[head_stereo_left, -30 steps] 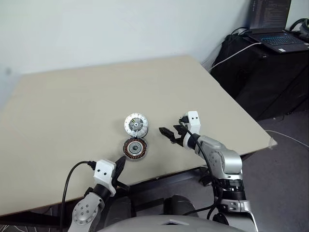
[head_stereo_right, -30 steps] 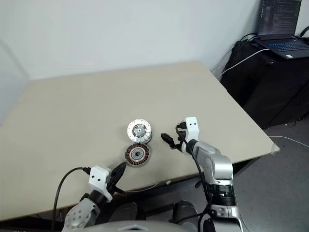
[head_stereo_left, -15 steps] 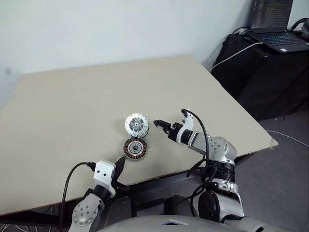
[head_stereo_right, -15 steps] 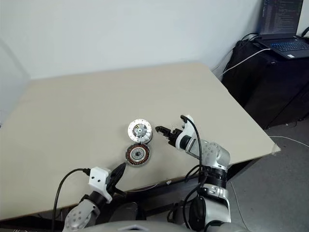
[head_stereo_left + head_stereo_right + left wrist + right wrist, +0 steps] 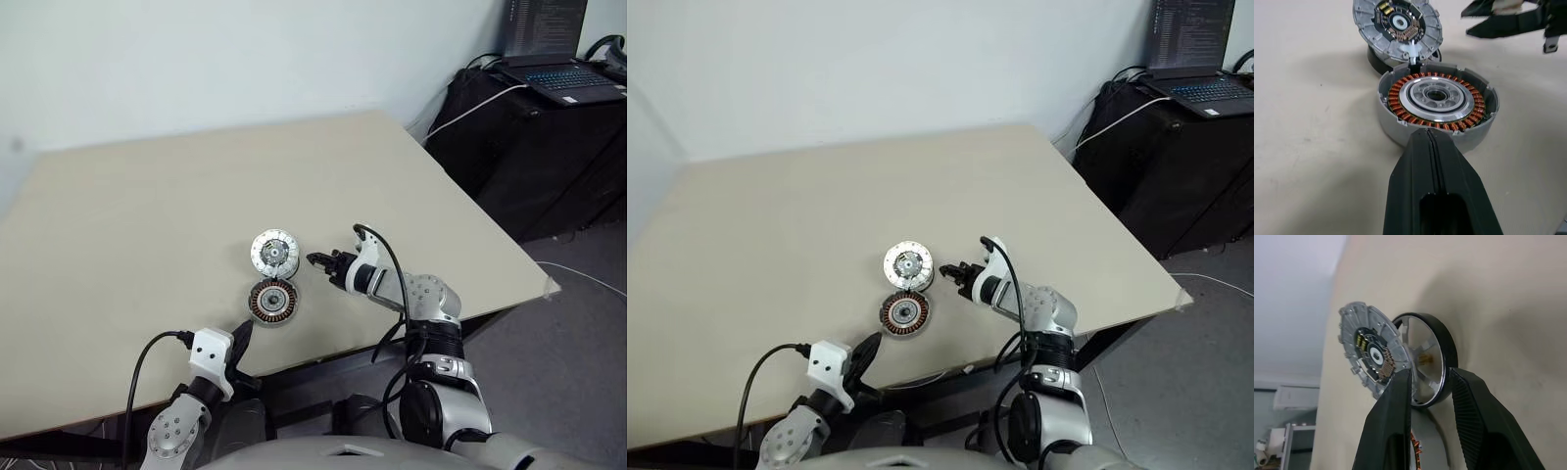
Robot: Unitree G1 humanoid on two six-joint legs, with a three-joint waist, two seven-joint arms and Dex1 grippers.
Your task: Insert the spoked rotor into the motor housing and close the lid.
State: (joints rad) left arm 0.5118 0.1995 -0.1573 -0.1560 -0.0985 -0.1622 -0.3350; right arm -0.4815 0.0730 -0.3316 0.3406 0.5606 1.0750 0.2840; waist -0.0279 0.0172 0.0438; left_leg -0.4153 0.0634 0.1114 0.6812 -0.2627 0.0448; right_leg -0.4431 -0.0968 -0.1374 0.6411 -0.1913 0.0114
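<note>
Since the earlier frame the right gripper [image 5: 315, 260] has moved left across the table [image 5: 147, 196] and its fingers have come closer; now they stand a little apart just to the right of the spoked rotor [image 5: 1429, 360], and they do not yet clamp it. No writing can be read on any part. At the lower left, the left gripper [image 5: 242, 338] is near the table's front edge with its fingers together, holding nothing. In the middle, the motor housing [image 5: 273, 301] lies flat; just above it, the lid [image 5: 273, 251] leans tilted on the rotor. The beige table has much free room around. At the upper right a laptop [image 5: 549, 59] stands open.
</note>
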